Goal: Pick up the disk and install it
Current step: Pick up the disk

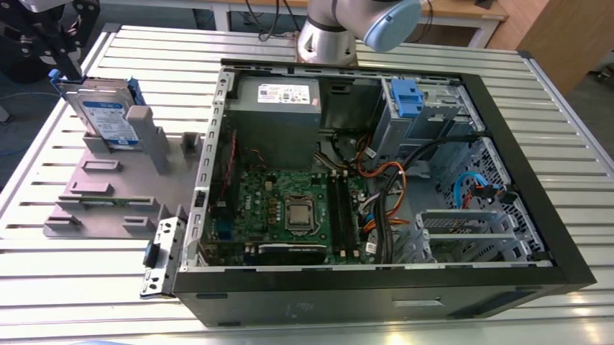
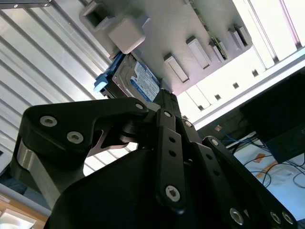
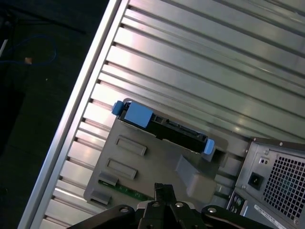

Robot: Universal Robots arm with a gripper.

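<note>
Jaws closed near the disk [image 1: 102, 115] — white-and-blue label [image 2: 145, 81]

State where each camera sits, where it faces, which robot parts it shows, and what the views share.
Exterior view: off-robot, looking down on the computer case; arm beyond it.
First wrist view: on the wrist, facing past the gripper onto the disk.
Second wrist view: likewise, gripper looming larger.
Shared: all show the disk standing in the grey holder.

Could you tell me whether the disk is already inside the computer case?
No, the disk stands upright in the grey holder on the table, outside the computer case, at the exterior view's left.
</note>
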